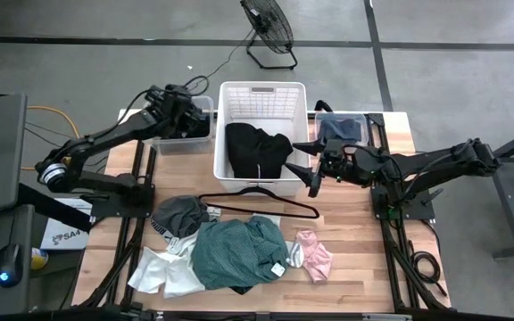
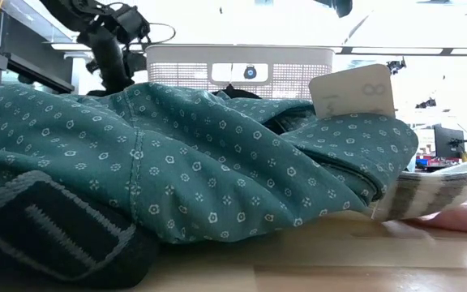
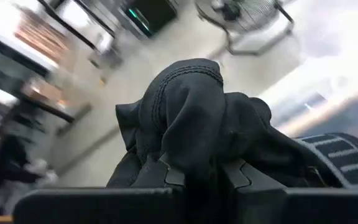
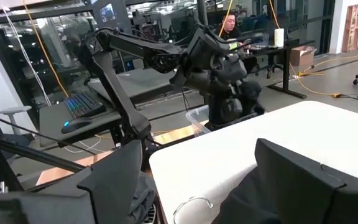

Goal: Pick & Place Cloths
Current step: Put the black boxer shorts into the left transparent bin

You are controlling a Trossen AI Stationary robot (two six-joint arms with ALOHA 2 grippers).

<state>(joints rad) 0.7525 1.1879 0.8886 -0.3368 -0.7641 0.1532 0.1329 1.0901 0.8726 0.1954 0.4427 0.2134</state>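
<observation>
**Left pincer over clear bin with black garment; release pending**

A black garment (image 3: 197, 118) is held clamped in the left pincer (image 1: 178, 105), above the small clear bin (image 1: 186, 132) at the tabletop's far-left corner. The right pincer (image 1: 315, 169) is spread wide, nothing held, at the near-right corner of the white basket (image 1: 261, 96), where more black cloth (image 1: 255, 150) lies. Teal-green shirt (image 1: 239, 254), grey piece (image 1: 178, 214), white cloth (image 1: 163, 272) and pink cloth (image 1: 315, 254) remain near the front edge, in front of the wire hanger (image 1: 257, 201).

Judgement: the garment should be lowered until its hanging folds are inside the bin walls before release; dropped high, it could be draped over the rim.
</observation>
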